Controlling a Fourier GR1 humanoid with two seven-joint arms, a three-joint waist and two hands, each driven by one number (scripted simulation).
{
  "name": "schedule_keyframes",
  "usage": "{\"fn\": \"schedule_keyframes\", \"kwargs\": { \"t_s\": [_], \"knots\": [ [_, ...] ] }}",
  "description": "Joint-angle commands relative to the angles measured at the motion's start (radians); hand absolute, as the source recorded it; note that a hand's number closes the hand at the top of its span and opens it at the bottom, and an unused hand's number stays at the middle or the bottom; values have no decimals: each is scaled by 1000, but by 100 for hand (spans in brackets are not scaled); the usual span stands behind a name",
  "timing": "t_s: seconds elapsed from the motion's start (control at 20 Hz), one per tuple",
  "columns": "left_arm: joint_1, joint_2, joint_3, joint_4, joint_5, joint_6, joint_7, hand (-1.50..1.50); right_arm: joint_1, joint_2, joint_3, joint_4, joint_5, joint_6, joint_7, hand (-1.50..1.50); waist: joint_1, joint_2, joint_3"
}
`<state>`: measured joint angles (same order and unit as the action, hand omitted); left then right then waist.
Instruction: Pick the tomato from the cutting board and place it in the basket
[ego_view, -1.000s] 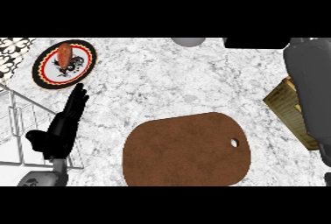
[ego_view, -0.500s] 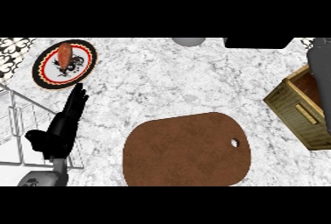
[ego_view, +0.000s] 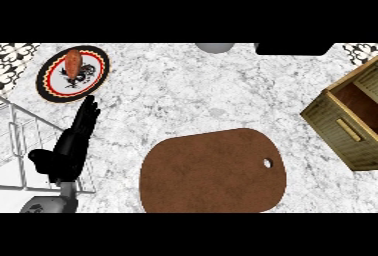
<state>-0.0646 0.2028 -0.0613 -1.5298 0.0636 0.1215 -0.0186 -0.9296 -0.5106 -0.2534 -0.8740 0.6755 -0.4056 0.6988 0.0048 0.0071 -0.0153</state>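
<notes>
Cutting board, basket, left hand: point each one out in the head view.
Cutting board (ego_view: 208, 172), head view, the middle of its brown top.
Basket (ego_view: 336, 125), head view, its outer wall beside the handle slot.
Left hand (ego_view: 68, 150), head view, the palm area below the straight fingers.

A kitchen: marble counter (ego_view: 184, 95), brown cutting board (ego_view: 214, 172), decorated plate (ego_view: 72, 74).

On the counter (ego_view: 184, 90) I count one brown cutting board (ego_view: 214, 172), one wooden basket (ego_view: 336, 127) and one patterned plate (ego_view: 52, 89) with one reddish item (ego_view: 72, 61) on it. One robot hand (ego_view: 70, 145) shows too.
</notes>
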Motion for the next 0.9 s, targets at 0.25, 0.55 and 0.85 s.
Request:
{"fn": "schedule_keyframes", "kwargs": {
  "t_s": [0.25,0.55,0.85],
  "knots": [
    [-62,27,56,14,-27,54,112,0,44,-192,248,78,268,171,-165,150,15,4,14],
    [-85,47,89,60,-19,35,108,0,10,-218,288,155,354,147,-218,150,16,3,16],
    [-87,70,100,50,4,-15,108,0,-100,-228,259,307,377,156,-231,150,35,8,16]
  ]
}}
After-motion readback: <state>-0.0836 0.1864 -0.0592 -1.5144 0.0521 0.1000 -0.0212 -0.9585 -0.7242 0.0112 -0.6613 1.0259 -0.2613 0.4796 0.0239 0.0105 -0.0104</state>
